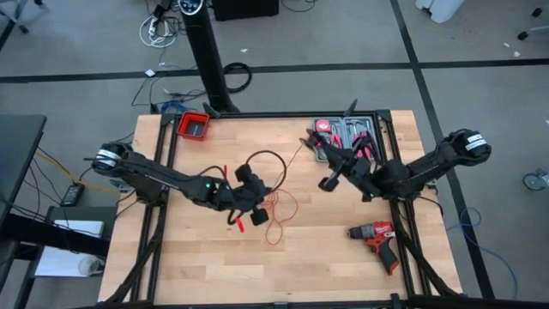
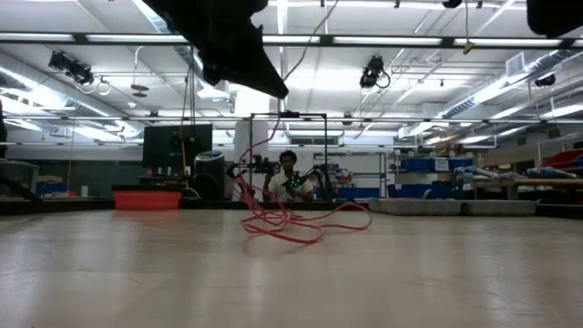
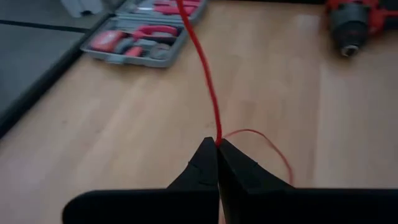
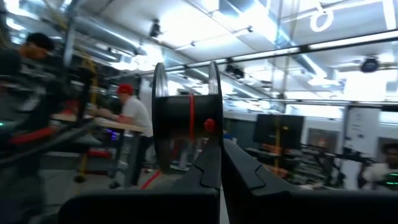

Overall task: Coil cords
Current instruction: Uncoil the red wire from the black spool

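Note:
The cords are one thin red wire. Its slack loops lie on the wooden table's middle, and my left arm's black cable arcs beside them. My left gripper hangs over those loops, shut on a red strand. My right gripper is at the right, near the tool case, tipped upward and shut at a black spool with clear flanges. A red turn of wire sits on the spool. My left gripper pinches a single red strand between its two fingertips. From the tips the strand runs off fairly straight toward the tool case. A slack loop lies on the table under them. My right gripper is shut at the spool's lower edge, in line with one clear flange. The fingers hide the contact itself. The spool stands above the fingertips, lifted clear of the table, with its flanges upright in the wrist view.
An open grey tool case with red-handled tools lies at the far right. A red drill lies near the right front. A red bin sits at the far left corner. People work at benches beyond the table.

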Motion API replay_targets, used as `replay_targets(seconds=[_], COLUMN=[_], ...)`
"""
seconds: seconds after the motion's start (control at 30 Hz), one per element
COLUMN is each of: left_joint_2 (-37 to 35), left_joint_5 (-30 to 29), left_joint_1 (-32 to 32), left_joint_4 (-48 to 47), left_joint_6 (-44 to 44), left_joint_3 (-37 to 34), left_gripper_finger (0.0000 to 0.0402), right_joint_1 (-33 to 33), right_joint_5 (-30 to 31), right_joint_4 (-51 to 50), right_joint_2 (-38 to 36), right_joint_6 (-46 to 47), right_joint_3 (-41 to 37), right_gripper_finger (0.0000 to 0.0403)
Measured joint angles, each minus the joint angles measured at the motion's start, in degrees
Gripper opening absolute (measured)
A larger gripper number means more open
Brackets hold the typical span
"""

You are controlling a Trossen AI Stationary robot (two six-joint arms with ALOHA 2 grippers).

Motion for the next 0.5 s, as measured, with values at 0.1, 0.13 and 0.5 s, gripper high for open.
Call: replay_targets(seconds=[0.1, 0.13, 0.5], left_joint_2=[1.86, 2.28, 3.49], left_joint_5=[0.38, 0.73, 3.5], left_joint_1=[-0.26, -0.25, 0.41], left_joint_4=[2.95, 4.0, 9.14], left_joint_6=[-1.07, -1.26, -1.13], left_joint_3=[0.02, 0.02, 0.02], left_gripper_finger=[0.0, 0.0, 0.0], right_joint_1=[-3.43, -4.54, -12.47], right_joint_5=[-0.13, -0.18, -7.8], right_joint_4=[-0.21, -0.51, -11.79], right_joint_2=[0.07, 0.09, 0.28], right_joint_6=[0.3, 1.0, 19.87], right_joint_3=[0.0, 0.0, 0.0], right_gripper_finger=[0.0, 0.0, 0.0])
